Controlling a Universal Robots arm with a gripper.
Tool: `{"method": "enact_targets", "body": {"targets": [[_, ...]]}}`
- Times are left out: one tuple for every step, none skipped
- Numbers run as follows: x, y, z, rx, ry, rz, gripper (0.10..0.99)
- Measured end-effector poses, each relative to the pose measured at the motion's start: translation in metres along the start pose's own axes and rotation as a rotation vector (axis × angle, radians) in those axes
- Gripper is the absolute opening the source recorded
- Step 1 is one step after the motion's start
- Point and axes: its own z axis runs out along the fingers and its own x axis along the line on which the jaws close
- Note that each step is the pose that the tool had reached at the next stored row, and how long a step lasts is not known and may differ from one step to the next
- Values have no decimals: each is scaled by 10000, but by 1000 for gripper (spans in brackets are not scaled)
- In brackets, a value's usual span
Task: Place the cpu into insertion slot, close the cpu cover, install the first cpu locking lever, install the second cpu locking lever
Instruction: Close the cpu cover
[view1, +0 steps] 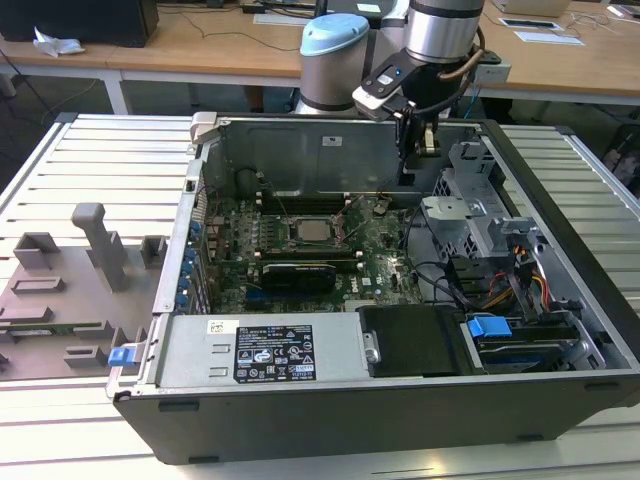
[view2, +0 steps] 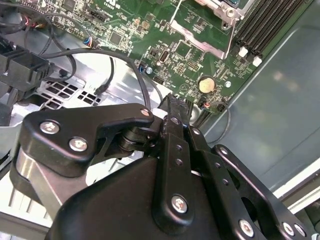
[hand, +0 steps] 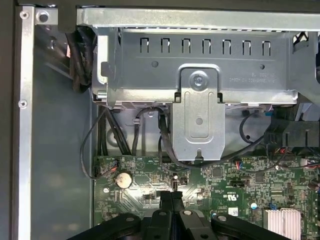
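We see the arm reaching steeply down into the open dark case (view1: 560, 250), with its gripper (view1: 427, 145) near the rear wall. In both wrist views the black fingers (hand: 165, 198) are pressed together on nothing. At eight o'clock from it, the square cpu (view1: 308, 228) lies flat in the insertion slot (view1: 289, 231) on the green motherboard (view1: 385, 250), its pale metal top upward.

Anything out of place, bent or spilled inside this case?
Nothing stands out. The cpu lies flat and square on the motherboard, with no loose parts or spills visible. The tool, shut and empty, hangs near the coin battery at the board's edge, apart from the cpu.
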Motion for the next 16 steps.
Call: {"method": "enact_targets", "body": {"targets": [[0,0,16,0,1,0,106],[2,-2,43,-1,1,-1,106],[2,-2,55,0,0,-2,106],[2,-3,64,0,0,0,106],[3,-3,71,0,0,1,106],[3,-4,80,0,0,0,106],[3,-4,86,0,1,1,106],[4,-4,97,0,0,0,106],[4,-4,104,0,0,0,106],[4,-5,115,0,0,0,106],[5,-5,128,0,1,1,106],[6,-5,142,-1,1,0,106],[6,-6,153,0,-1,0,106],[6,-6,162,0,0,0,106],[7,-6,175,0,0,0,106],[7,-6,186,0,0,0,106]]}}
